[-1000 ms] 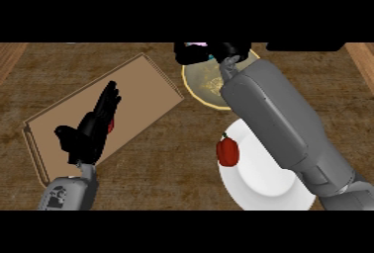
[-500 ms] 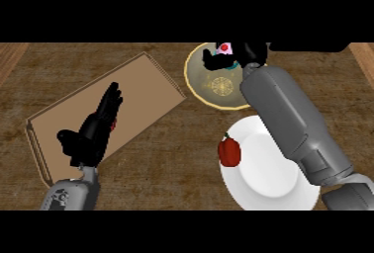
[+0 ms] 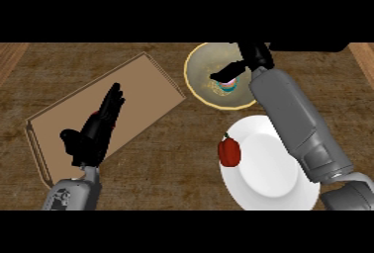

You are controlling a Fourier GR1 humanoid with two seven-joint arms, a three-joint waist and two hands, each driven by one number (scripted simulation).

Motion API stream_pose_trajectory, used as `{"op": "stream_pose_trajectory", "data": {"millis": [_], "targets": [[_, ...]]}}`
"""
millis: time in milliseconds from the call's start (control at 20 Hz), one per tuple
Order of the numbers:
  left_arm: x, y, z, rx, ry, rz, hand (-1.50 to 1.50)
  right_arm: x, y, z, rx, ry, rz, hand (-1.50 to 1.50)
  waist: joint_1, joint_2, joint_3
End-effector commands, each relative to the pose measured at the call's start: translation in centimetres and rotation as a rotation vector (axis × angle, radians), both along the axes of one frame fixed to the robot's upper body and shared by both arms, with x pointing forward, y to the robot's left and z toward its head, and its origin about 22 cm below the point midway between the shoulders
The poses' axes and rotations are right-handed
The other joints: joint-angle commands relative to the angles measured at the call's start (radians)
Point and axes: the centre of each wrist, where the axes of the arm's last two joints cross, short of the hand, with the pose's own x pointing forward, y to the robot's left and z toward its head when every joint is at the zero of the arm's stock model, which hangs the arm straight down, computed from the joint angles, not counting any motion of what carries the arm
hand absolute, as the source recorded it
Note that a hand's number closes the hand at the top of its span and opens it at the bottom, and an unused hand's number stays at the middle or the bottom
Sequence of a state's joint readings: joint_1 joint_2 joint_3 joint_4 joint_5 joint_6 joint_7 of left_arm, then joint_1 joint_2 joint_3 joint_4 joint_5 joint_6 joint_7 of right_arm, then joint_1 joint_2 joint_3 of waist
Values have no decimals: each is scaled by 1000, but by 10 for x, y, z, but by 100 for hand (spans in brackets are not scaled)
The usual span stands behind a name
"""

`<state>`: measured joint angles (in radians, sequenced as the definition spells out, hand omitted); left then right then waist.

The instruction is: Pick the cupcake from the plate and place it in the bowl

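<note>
**Mara:** Wooden counter (image 3: 168, 163) all round, dark grain. Where is the cupcake?

**Tov:** The cupcake (image 3: 229, 85) sits low inside the bowl (image 3: 196, 74), at the far side of the counter. Only a pink and pale sliver of it shows under the right hand (image 3: 245, 63), which hangs over the bowl's right half.

**Mara:** Is that hand gripping it or not?

**Tov:** Its fingers are open and off the cupcake, so I judge it has let it go.

**Mara:** And the plate?

**Tov:** The white plate (image 3: 266, 173) lies just near of the bowl, under the right forearm. It carries 1 red pepper (image 3: 231, 151) at its left rim (no cupcake on it).

**Mara:** So which step?

**Tov:** Placing, at its end, I would say. The next move calls for lifting the hand straight up so it does not tip the cupcake.

**Mara:** The other arm?

**Tov:** The left hand (image 3: 93, 133) rests with straight fingers over the brown cutting board (image 3: 146, 84), far left of the bowl.
</note>
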<state>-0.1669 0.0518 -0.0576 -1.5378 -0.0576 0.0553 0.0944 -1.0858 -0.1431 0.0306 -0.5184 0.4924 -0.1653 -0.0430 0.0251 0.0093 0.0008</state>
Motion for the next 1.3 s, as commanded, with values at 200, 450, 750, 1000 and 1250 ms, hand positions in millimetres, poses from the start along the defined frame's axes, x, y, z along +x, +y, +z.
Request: {"op": "stream_pose_trajectory", "data": {"millis": [200,450,750,1000,1250], "targets": [[-5,0,-15,-1,7,21,0,1,-11,4,249,-183,-37,-150,-9,-3,-1],[5,7,3,-17,17,17,0,5,-46,24,375,-132,-50,-150,-19,-7,-1],[-15,0,-14,-7,3,27,0,-4,-100,41,514,-67,-25,-150,-27,-11,-1],[-8,3,-1,-9,15,34,0,-28,-125,16,533,-25,27,-150,-27,-11,-1],[-12,31,-8,1,12,55,0,-46,-133,12,547,-19,76,-150,-27,-12,-1]]}}
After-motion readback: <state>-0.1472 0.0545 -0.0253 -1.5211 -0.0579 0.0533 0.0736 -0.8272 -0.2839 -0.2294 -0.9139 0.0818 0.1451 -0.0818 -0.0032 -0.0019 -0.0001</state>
